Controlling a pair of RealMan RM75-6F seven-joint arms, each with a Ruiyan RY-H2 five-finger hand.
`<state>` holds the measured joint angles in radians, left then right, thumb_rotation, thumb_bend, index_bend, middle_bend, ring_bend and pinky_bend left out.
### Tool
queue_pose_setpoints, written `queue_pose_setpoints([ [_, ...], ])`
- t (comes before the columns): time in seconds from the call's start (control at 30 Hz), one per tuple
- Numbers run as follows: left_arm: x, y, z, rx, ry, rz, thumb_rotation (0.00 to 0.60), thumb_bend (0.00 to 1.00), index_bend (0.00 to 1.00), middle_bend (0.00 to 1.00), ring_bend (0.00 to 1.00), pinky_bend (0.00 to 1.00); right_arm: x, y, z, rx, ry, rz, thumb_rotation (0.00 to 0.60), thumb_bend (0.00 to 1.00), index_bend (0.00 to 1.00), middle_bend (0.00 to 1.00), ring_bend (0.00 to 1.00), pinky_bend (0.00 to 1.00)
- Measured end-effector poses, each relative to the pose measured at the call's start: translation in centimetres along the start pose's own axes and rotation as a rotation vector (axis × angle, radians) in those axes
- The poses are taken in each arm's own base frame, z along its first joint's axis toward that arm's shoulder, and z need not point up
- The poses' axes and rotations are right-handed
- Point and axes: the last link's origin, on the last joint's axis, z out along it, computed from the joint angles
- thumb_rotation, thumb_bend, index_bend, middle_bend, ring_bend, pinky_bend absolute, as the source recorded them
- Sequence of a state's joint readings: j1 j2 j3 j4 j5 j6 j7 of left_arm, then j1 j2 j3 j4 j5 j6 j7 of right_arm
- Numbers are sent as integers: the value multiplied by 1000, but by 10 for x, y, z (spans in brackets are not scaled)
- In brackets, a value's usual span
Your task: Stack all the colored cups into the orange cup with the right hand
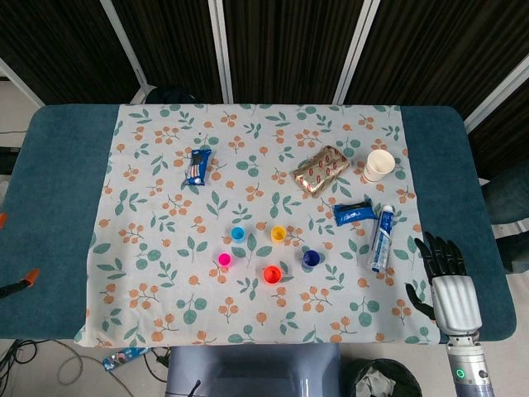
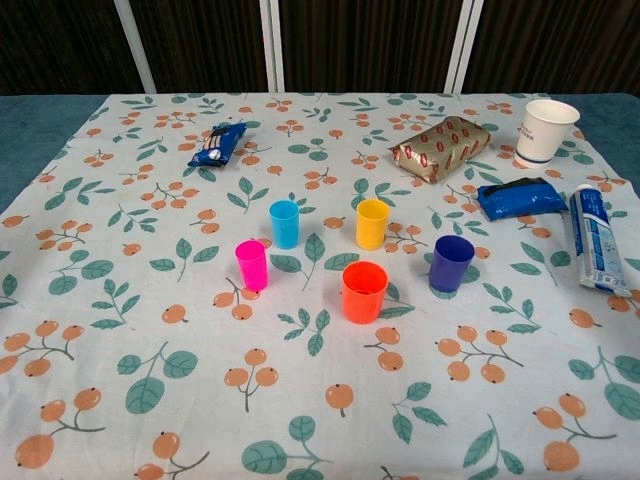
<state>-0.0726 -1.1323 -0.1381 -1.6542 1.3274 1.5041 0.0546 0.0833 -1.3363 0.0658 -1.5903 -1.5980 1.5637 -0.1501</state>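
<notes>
Orange cup (image 2: 364, 291) upright, right hand (image 1: 447, 277) apart, seemingly empty.

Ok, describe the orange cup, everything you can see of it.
The orange cup is a small, smooth, plain cup that looks like plastic, slightly tapered toward the base. It stands upright, mouth up and empty, on the floral tablecloth near the front of the cluster of cups. Nothing touches it: the pink cup stands apart to its left, the dark blue cup to its right, the yellow cup behind it.
</notes>
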Motion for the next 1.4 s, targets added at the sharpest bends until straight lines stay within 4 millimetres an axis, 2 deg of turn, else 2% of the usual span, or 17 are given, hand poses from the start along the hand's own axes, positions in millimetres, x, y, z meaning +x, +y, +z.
queue_pose_setpoints([
  [0.63,-2,5,-3,-10,1,10,600,122,37,9,0,0,3,4,-3,-1,-50,53,600,405,29,0,0,61],
  [1.0,2,3,-4,-9,17,-8,600,122,36,7,0,0,-1,-6,-3,46,-152,121,600,396,14,0,0,60],
  [1.13,-1,6,-5,-20,11,-3,600,122,35,7,0,0,1,-13,11,94,-227,142,600,383,6,0,0,57],
  [1.23,-1,8,-6,-27,11,4,600,123,35,7,0,0,2,-22,30,137,-275,118,600,383,6,0,0,57],
  [1.4,-4,8,-5,-18,5,9,600,122,35,7,0,0,0,-49,61,192,-357,101,600,383,56,0,0,58],
])
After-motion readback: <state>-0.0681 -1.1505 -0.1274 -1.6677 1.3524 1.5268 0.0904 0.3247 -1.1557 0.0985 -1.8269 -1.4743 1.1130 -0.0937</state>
